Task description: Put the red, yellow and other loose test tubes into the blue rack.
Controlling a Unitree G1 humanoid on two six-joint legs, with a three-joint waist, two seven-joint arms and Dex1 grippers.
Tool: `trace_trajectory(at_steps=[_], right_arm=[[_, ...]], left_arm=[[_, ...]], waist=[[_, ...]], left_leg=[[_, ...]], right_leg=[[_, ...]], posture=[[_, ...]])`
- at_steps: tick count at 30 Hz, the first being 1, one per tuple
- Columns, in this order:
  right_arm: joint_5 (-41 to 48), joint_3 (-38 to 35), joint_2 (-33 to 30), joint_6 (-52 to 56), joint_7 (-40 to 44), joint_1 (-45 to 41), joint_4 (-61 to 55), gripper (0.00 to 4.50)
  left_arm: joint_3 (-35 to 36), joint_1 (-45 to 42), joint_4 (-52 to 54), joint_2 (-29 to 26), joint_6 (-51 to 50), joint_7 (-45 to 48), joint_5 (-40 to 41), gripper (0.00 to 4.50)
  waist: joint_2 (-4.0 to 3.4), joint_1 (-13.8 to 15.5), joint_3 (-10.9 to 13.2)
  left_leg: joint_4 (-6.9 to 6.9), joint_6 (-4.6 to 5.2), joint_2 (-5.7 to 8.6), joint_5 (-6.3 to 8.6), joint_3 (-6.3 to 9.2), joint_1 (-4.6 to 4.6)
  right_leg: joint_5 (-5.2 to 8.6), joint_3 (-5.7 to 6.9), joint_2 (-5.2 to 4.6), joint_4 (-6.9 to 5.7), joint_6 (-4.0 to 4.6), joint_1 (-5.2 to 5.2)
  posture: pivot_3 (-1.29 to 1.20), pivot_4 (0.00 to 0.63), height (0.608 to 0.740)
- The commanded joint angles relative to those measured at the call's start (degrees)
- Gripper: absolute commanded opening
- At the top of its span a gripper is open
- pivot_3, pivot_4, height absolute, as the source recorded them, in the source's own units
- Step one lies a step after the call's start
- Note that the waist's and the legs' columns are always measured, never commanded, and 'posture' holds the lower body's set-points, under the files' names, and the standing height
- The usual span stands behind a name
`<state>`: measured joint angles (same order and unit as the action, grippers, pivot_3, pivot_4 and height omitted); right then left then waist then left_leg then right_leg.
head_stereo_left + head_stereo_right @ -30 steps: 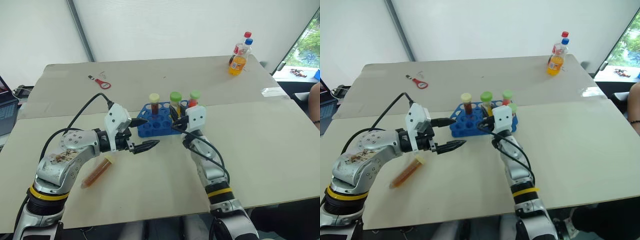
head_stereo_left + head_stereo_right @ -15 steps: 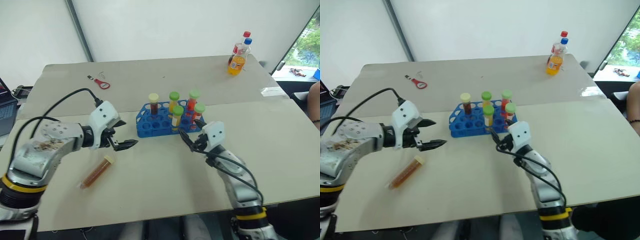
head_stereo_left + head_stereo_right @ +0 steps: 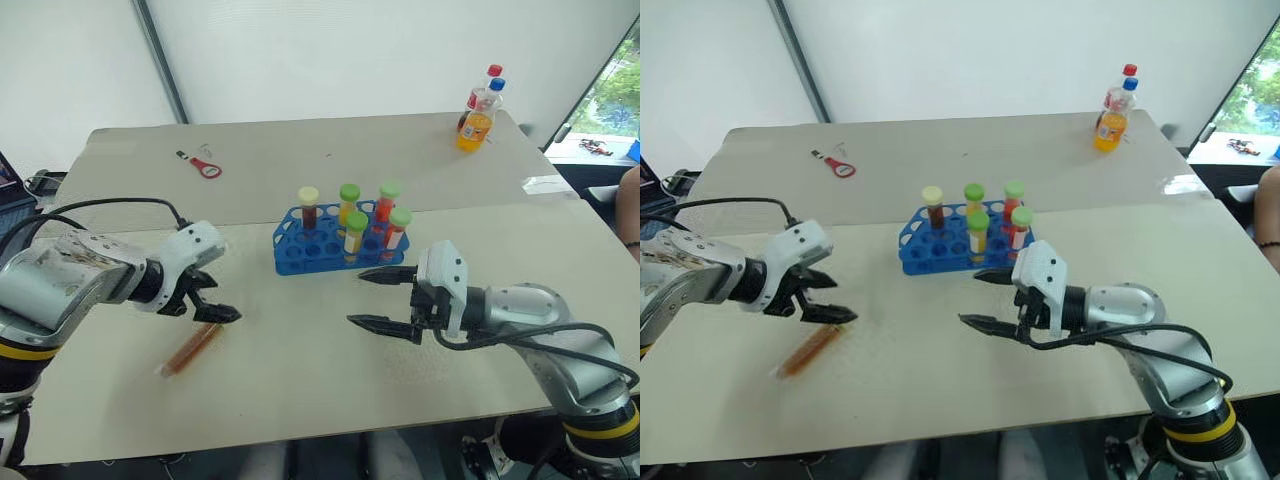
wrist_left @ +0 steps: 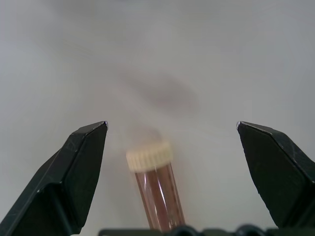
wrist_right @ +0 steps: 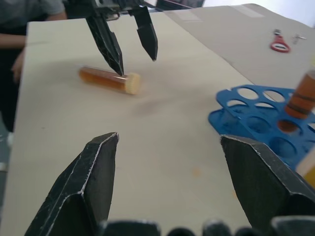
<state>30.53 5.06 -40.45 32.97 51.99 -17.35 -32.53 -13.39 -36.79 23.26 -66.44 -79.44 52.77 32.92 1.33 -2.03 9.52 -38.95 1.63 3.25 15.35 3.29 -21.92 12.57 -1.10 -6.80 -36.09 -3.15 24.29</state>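
Nearest the robot, the left pincer (image 3: 205,300) hung over the last loose tube (image 3: 190,350), an orange-filled tube with a pale yellow cap lying flat on the table (image 3: 300,400). Its fingers were spread wide and empty, the tube between them in the left wrist view but not yet gripped. The step in hand looked like the pickup of that tube; the next move called for lowering onto it, closing on the body near the cap, then tipping it upright for a free hole. Alongside, the right pincer (image 3: 385,298) pointed across the table towards the left one, fingers apart, holding nothing. Just beyond it stood the blue rack (image 3: 300,255) at mid-table, with five tubes upright in it: one pale-capped with dark contents, four green-capped with yellow or red. Its front left holes stood empty. Far back lay a red-handled tool (image 3: 205,166) and two drink bottles (image 3: 478,120).
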Motion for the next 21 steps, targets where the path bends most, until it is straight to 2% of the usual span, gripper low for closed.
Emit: trace_trajectory(at_steps=[1,10,19,21], right_arm=[[0.7,-0.6,-0.4,-0.4,0.3,-0.6,-1.8,3.68],[3.4,-2.2,-2.3,1.3,1.0,1.4,-3.9,3.68],[5.9,-2.3,-5.5,3.8,1.7,0.5,-5.6,3.68],[6.4,-2.5,-5.7,4.3,1.5,0.3,-5.9,3.74]], left_arm=[[-0.3,0.2,2.2,-1.9,-2.8,-1.2,-0.1,4.50],[2.5,5.7,5.3,0.1,-10.6,-6.6,1.2,4.50],[2.9,9.7,3.1,5.6,-9.5,-12.6,-0.1,4.50],[2.0,10.0,2.2,5.7,-7.8,-13.3,-1.0,3.96]], waist=[[0.01,0.1,0.0],[0.03,1.1,0.0],[0.04,1.4,0.0],[0.04,1.4,0.0]], left_leg=[[-0.01,0.00,0.00,0.00,0.00,-0.05],[-0.05,0.00,-0.02,0.00,-0.01,-0.07],[-0.06,-0.01,0.00,0.00,-0.01,-0.03],[-0.05,-0.01,0.02,0.00,-0.01,0.00]], right_leg=[[0.00,0.00,0.00,0.00,0.00,0.01],[0.00,-0.01,-0.01,0.03,0.00,0.03],[-0.01,-0.02,-0.06,0.05,0.02,0.00],[-0.01,-0.02,-0.08,0.04,0.02,-0.03]], posture=[[0.00,0.150,0.740],[0.00,0.150,0.740],[0.00,0.150,0.740],[0.00,0.150,0.740]])
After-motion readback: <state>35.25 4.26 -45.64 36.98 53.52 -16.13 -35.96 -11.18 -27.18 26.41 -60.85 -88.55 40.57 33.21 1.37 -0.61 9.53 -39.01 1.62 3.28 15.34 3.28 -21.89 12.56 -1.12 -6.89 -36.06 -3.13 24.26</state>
